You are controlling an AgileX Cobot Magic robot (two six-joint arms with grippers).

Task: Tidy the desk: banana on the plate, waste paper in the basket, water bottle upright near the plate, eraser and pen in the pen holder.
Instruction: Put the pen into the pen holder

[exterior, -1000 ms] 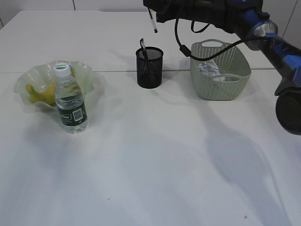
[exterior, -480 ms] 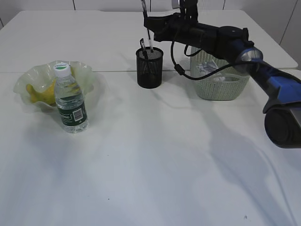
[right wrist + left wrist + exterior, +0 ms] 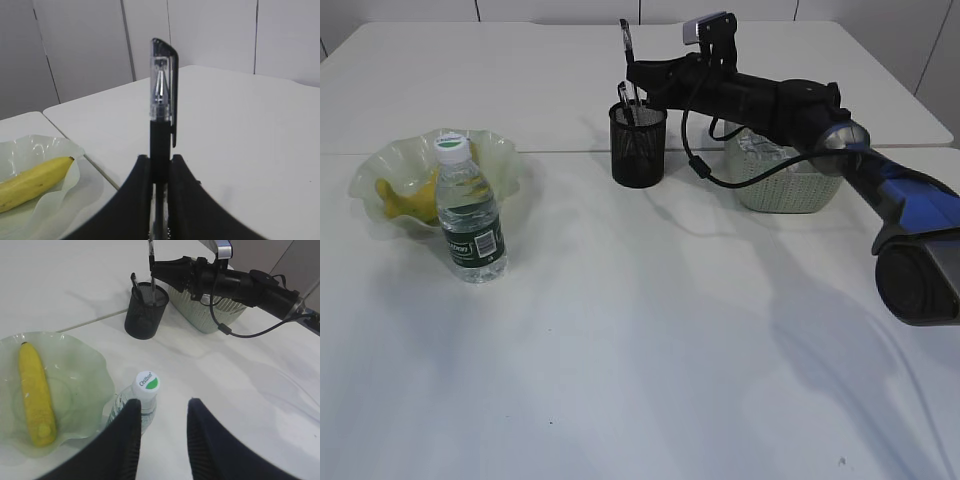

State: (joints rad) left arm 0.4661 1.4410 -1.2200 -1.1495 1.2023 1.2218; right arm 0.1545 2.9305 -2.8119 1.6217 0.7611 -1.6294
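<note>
a: starting nearest, what stands on the white desk (image 3: 640, 380)?

b: water bottle (image 3: 470, 208), upright, green-and-white cap on, just in front of the wavy-edged translucent plate (image 3: 505, 160). banana (image 3: 36, 392) lies inside that plate. left gripper (image 3: 162, 412) is held high and back from the bottle in the left wrist view, fingers (image 3: 127, 440) parted a moderate way, nothing between them.

a: further back?

b: black mesh pen holder (image 3: 638, 143) near the middle, one pen with its cap up already leaning inside. pale green woven basket (image 3: 785, 185) to its right, crumpled waste paper (image 3: 760, 148) partly visible behind the arm. eraser not discernible in any view.

a: and the right arm?

b: reaching across from the right, over the basket. right gripper (image 3: 632, 75) sits directly above the holder, fingers (image 3: 131, 192) pinched narrow on a clear-capped black pen (image 3: 161, 107). pen held upright, cap up; its lower end reaches the holder's rim in the exterior view. depth inside cannot be told.
</note>
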